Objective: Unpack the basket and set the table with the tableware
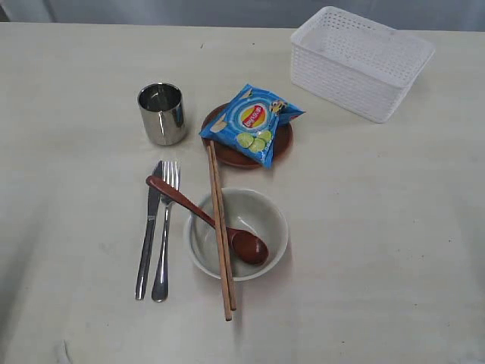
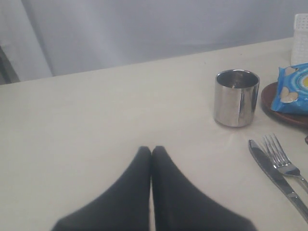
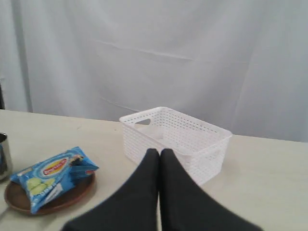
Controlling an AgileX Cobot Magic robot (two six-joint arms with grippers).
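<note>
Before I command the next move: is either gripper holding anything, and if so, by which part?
Nothing is held. The left gripper and the right gripper are both shut and empty.

I look out over a wide pale cream worktop with faint wood grain (image 1: pixel 394 250), matte and flecked here and there with small dark specks. It fills nearly all of the exterior view and runs to a straight far edge. Behind that edge hangs a pale grey-white fabric backdrop (image 3: pixel 192 57), smooth but for a few long, shallow creases and soft vertical folds. At one side of it a narrow dark vertical strip (image 2: pixel 5 67) shows; I cannot tell what it is. The light is soft and even. Shadows on the worktop are faint and blurred, with a broad dim patch (image 1: pixel 23 258) along its left side in the exterior view.
</note>
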